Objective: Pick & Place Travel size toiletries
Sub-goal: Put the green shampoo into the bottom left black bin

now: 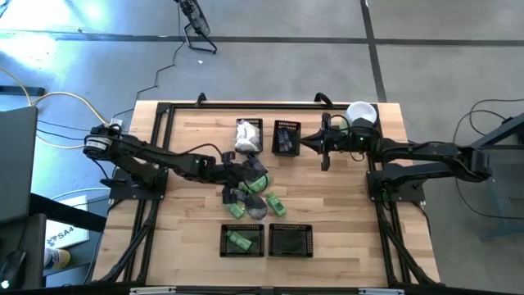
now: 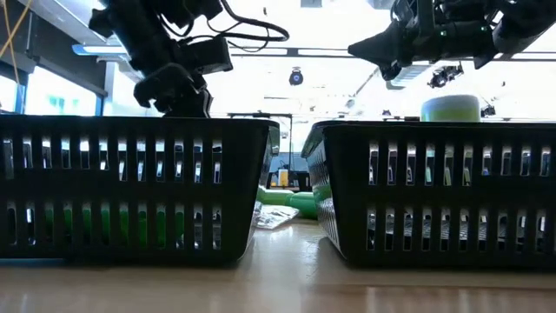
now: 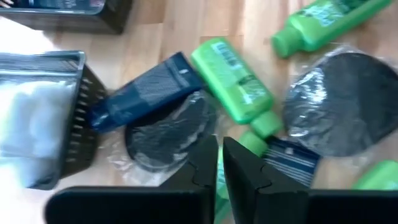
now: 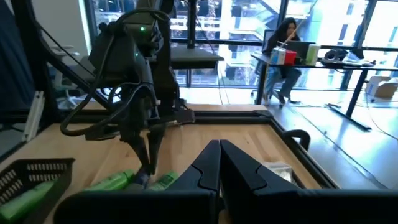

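- The left claw [image 3: 220,163] has its two dark fingers almost pressed together, with only a thin gap, and it pinches nothing. It hangs over the pile of little wash things in the middle of the high view.
- Just past its tips lies a bright green plastic bottle [image 3: 234,81]. A dark blue flat tube [image 3: 148,91] lies touching it, toward the left of the left wrist view.
- Two grey round pads in clear crinkly wrap lie near: one [image 3: 168,129] by the blue tube, one [image 3: 343,104] at the right of that view.
- Another green bottle [image 3: 328,18] lies in the upper right of that view.
- A small blue striped packet [image 3: 291,158] sits right by the fingers.
- The black mesh basket with white packets [image 1: 249,135] is in the upper middle of the high view.
- One black mesh basket at the bottom [image 1: 244,240] holds a green bottle; the basket beside it [image 1: 291,240] looks dark inside.
- The right claw [image 1: 304,144] is pressed shut, holding nothing, beside the black basket with dark blue pieces [image 1: 286,137].
- A pale green tub with a white lid [image 1: 361,115] stands in the upper right.
- A person [image 4: 281,41] sits at a desk far off.
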You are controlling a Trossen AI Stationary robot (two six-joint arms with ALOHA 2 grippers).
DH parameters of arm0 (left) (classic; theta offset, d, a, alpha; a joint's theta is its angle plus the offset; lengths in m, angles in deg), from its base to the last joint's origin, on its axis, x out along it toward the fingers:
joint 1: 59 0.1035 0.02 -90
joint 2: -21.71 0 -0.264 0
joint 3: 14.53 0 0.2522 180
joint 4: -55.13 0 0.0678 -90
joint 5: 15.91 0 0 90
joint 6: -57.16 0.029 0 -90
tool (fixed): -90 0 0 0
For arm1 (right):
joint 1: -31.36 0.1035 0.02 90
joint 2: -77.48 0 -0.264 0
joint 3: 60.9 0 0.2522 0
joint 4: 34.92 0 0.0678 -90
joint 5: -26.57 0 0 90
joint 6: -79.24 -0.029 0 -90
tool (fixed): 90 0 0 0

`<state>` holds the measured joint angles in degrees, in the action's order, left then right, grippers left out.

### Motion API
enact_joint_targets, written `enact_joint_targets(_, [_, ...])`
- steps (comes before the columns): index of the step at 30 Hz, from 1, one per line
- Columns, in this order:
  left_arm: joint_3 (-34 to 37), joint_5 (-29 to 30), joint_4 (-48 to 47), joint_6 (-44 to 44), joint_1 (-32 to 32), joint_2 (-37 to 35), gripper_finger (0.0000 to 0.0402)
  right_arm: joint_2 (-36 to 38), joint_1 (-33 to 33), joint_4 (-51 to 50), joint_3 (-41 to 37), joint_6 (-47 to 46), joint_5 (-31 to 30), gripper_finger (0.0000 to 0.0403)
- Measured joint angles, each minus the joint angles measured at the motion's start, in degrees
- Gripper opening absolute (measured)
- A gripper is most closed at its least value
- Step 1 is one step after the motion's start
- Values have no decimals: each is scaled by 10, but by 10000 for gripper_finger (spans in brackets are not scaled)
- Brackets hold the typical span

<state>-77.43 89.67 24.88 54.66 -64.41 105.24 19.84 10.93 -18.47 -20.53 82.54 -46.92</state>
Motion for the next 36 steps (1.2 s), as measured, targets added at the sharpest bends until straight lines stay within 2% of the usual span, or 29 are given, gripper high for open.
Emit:
enact_joint_targets(6, [0,-8,0,13,33,0,103,0,-3,-2,0,0,0,3])
enact_joint_targets(11, [0,-56,8,41,59,0,176,0,-4,-2,0,10,-1,3])
enact_joint_targets(15, [0,-96,50,42,77,0,214,0,-4,-7,0,15,-1,3])
enact_joint_targets(19, [0,-117,84,68,89,0,227,0,-4,-11,0,19,-1,3])
enact_joint_targets(24, [0,-138,76,129,88,0,228,0,-3,-19,0,30,-11,3])
enact_joint_targets(29, [-9,-177,10,140,88,0,228,0,-4,-32,0,35,-58,3])
enact_joint_targets(32, [-37,-170,-56,159,88,0,228,0,-4,-32,0,41,-67,3])
enact_joint_targets(36, [-59,-152,-68,165,88,0,228,0,-4,-31,0,41,-66,3])
